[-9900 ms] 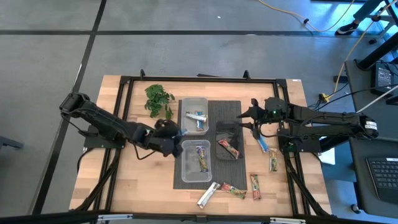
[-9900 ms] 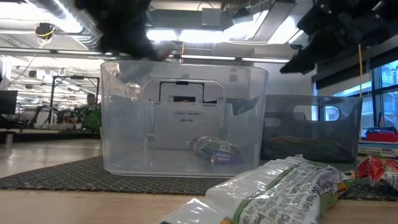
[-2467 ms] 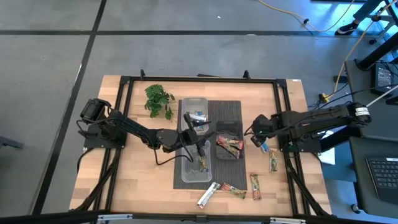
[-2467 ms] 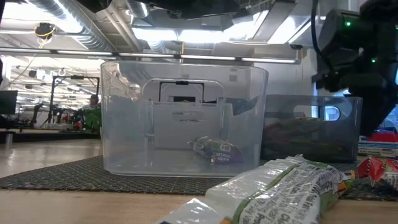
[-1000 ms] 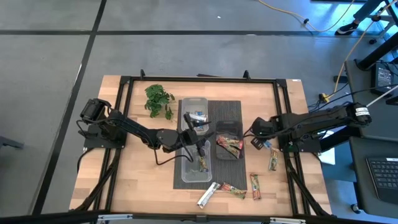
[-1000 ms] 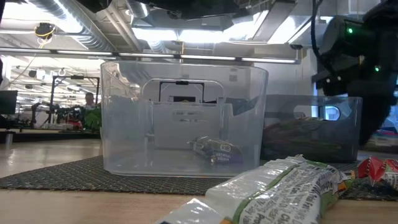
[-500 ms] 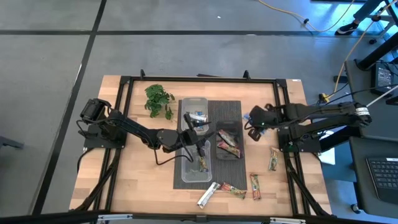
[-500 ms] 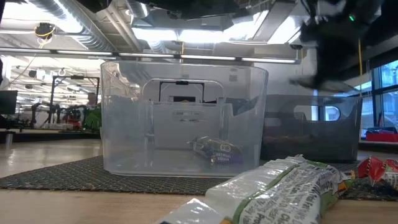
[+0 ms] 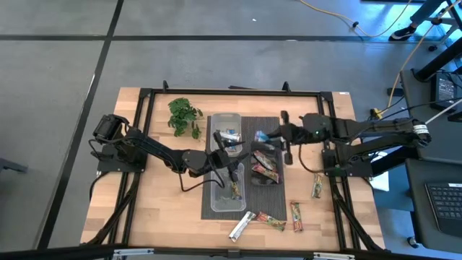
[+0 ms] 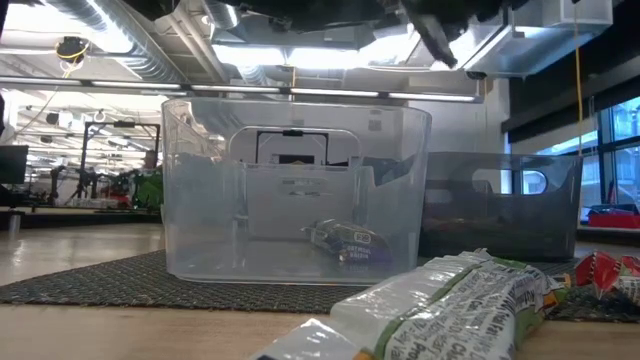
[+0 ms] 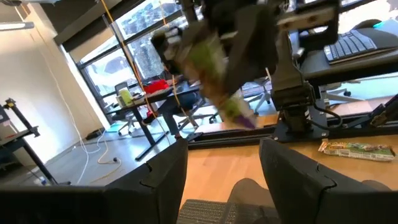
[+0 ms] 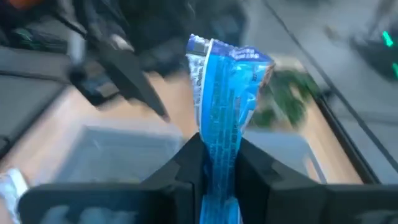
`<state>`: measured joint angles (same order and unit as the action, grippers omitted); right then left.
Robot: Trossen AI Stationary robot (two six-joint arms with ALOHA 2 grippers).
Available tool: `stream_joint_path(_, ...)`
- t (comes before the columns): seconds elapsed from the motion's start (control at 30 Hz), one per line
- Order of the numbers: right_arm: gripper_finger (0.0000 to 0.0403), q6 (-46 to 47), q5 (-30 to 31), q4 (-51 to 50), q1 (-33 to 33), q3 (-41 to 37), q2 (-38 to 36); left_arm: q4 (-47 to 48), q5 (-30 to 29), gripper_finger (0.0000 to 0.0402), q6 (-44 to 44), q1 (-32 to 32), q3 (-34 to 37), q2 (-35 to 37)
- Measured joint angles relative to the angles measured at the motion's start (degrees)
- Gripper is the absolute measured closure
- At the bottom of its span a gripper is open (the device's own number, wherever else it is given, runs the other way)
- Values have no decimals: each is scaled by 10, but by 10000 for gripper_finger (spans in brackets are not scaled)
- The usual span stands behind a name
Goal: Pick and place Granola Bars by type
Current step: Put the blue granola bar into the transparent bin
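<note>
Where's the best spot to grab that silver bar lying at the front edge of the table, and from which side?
Probably across the middle of the silver bar, coming straight down from above. It lies flat and diagonal on bare wood, so the gripper would turn to close across its narrow width. The red and green bar lies just off its upper end, so avoid that end.

no legible text anywhere, wrapper [image 10: 455, 300] print in the low view perhaps lettering, unreadable
</note>
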<state>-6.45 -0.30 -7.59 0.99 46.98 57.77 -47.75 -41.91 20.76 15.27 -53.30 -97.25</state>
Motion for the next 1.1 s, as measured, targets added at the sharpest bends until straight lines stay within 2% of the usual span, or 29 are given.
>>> stream_joint_path(0.13,330,-27,-70,80,0,-24,0,0,1,186,-18,-1,0,0)
stream_joint_path(0.3,330,-60,-105,161,0,-43,1,0,23,144,-48,-6,0,0)
stream_joint_path(0.47,330,-63,-135,266,0,-57,19,0,113,108,-99,-20,0,0)
stream_joint_path(0.57,330,-64,-149,301,0,-61,38,0,178,98,-110,-28,0,0)
stream_joint_path(0.67,330,-76,-150,330,0,-61,61,0,211,94,-112,-32,0,0)
stream_joint_path(0.9,330,-76,-164,395,0,-61,113,0,206,94,-107,-33,0,0)
stream_joint_path(1.1,330,-59,-165,403,7,-61,130,-8,150,94,-105,-33,0,0)
